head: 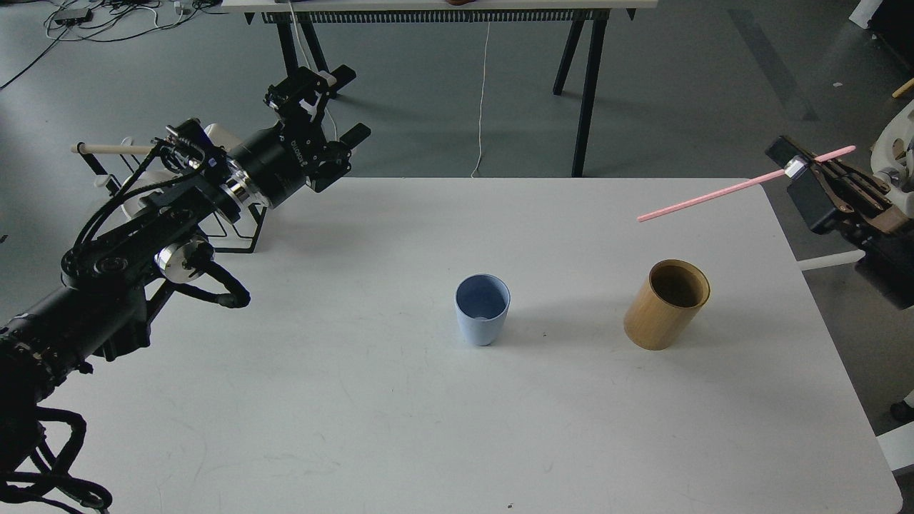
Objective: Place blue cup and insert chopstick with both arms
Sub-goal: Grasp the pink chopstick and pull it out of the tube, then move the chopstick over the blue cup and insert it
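The blue cup (pixel 482 309) stands upright and empty at the middle of the white table (pixel 428 428). My right gripper (pixel 798 165) is raised at the right edge, above the table's far right corner, shut on a pale-pink chopstick (pixel 721 191). The stick points left and slightly down, its free tip in the air above and behind the tan wooden cylinder (pixel 666 304). My left gripper (pixel 335 100) is open and empty, held high beyond the table's far left corner, well away from the cup.
The tan cylinder stands right of the cup, slightly tilted. A black wire rack (pixel 235 228) with a beige rod (pixel 107 149) and white mugs sits behind my left arm. A trestle table (pixel 582 86) stands beyond; a white chair (pixel 892 214) is at the right.
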You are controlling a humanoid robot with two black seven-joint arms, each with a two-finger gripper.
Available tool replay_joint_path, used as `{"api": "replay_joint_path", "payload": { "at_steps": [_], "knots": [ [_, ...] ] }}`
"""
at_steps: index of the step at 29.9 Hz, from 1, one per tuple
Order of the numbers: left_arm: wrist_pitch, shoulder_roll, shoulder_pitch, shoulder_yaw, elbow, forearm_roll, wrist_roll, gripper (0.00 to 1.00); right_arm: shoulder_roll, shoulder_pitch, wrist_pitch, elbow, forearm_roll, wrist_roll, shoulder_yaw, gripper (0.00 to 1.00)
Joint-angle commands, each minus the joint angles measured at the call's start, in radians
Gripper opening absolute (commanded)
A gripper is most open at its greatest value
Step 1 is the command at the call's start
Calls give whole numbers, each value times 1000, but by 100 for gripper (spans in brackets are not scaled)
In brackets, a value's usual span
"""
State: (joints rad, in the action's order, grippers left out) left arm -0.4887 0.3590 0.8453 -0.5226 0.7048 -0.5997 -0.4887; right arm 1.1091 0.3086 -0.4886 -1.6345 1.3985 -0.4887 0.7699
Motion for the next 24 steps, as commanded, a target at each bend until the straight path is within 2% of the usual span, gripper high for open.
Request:
{"api": "replay_joint_path", "payload": {
  "at_steps": [1, 5, 14, 24],
  "knots": [
    [0, -2, -9, 1, -1, 0, 0, 95, -103, 120, 0, 31, 40, 0, -73, 0],
    [0, -5, -11, 1, 1, 0, 0, 95, -204, 307, 0, 111, 102, 0, -283, 0],
    [0, 1, -20, 1, -1, 0, 0, 95, -325, 696, 0, 229, 103, 0, -760, 1],
    [0, 2, -32, 0, -1, 0, 0, 95, -440, 716, 0, 337, 134, 0, -827, 2]
  ]
}}
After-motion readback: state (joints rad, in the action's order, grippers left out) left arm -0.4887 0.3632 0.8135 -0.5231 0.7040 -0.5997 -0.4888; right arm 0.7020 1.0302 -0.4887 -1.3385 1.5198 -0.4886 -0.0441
